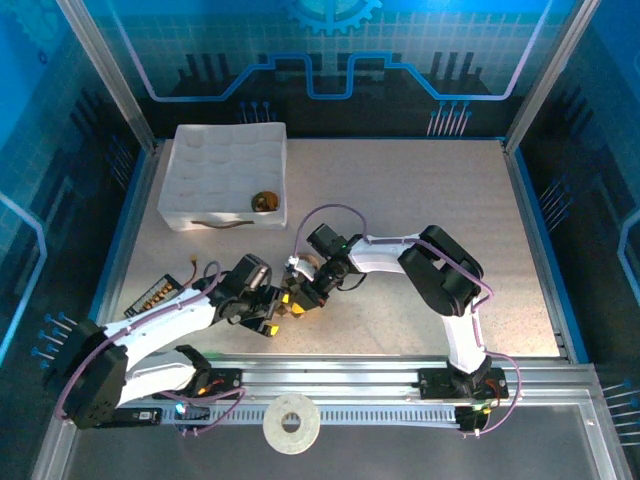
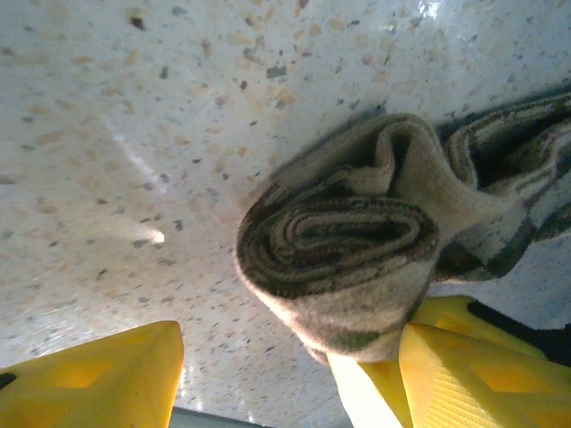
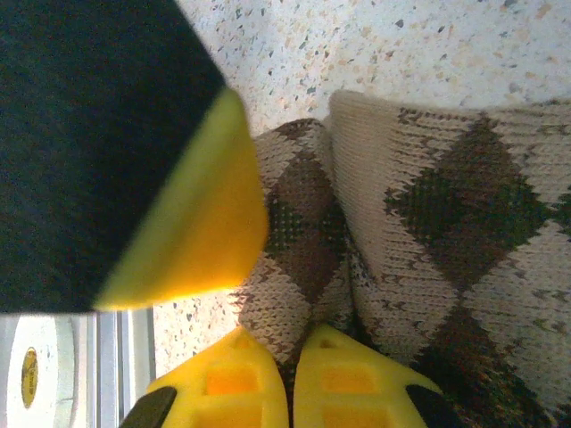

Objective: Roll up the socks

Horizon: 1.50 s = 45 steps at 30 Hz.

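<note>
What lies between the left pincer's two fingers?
In the left wrist view, the rolled tan sock sits against one finger of the open left pincer. Bare table fills the gap to the other finger.

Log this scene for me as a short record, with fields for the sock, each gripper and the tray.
sock: tan argyle sock, partly rolled into a spiral, lying on the table
left gripper: open, the roll between its fingers, nearer one
right gripper: shut on a fold of the sock
tray: white foam tray at the table's far left corner, apart from the sock
</note>
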### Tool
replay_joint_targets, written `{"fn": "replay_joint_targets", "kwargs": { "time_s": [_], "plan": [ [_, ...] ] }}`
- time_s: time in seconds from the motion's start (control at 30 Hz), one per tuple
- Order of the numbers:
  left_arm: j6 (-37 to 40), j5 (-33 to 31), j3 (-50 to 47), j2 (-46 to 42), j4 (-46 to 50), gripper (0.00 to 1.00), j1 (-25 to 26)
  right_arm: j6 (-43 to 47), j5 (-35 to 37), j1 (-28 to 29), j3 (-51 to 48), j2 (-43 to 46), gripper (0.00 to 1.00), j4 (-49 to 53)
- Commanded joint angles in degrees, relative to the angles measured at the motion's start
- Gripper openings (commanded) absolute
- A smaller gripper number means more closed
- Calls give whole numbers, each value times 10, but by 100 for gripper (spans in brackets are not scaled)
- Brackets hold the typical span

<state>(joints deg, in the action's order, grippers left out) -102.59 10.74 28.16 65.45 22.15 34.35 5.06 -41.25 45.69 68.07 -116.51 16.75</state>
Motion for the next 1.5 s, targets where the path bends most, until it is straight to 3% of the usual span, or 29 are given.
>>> {"fn": "replay_joint_targets", "kwargs": {
  "time_s": [0.0, 0.13, 0.23, 0.33, 0.37, 0.47, 0.53, 0.67, 0.73, 0.8, 1.0, 1.17, 1.27, 1.37, 1.43, 1.47],
  "plan": [
    [-33, -4, -12, 20, -46, 65, 7, -8, 117, 7, -17, -47, 0, 52],
    [-32, -6, -11, 46, -59, 62, 10, -11, 118, 8, -17, -47, 0, 50],
    [-32, 0, -13, 67, -54, 53, 12, -14, 118, 8, -17, -46, 0, 46],
    [-32, 9, -14, 86, -21, 33, 14, -11, 119, 9, -23, -37, 0, 34],
    [-46, 13, -12, 89, 2, 22, 14, -7, 121, 11, -30, -28, 0, 24],
    [-56, 15, -5, 91, 64, 0, 14, 13, 130, 18, -73, 28, 23, -39],
    [-60, 16, -1, 90, 90, 0, 13, 42, 166, 31, -124, 94, 36, -107],
    [-65, 17, 13, 95, 112, 0, 11, 134, 306, 87, -247, 236, 60, -255],
    [-58, 20, 28, 106, 130, 0, 6, 174, 375, 117, -280, 272, 67, -295],
    [-46, 27, 44, 125, 146, 0, 0, 203, 423, 143, -283, 283, 67, -292],
    [15, 53, 88, 187, 170, 0, -25, 280, 558, 220, -266, 238, 66, -312],
    [42, 60, 117, 221, 181, 0, -37, 303, 588, 234, -236, 186, 56, -305],
    [51, 63, 126, 230, 179, 0, -40, 302, 595, 233, -224, 161, 41, -299],
    [58, 63, 132, 224, 178, 0, -43, 290, 593, 227, -210, 142, 15, -279],
    [64, 53, 138, 203, 185, 13, -46, 271, 565, 218, -203, 142, 1, -254],
    [67, 43, 141, 183, 186, 24, -49, 259, 544, 211, -199, 142, 0, -239]
  ]
}}
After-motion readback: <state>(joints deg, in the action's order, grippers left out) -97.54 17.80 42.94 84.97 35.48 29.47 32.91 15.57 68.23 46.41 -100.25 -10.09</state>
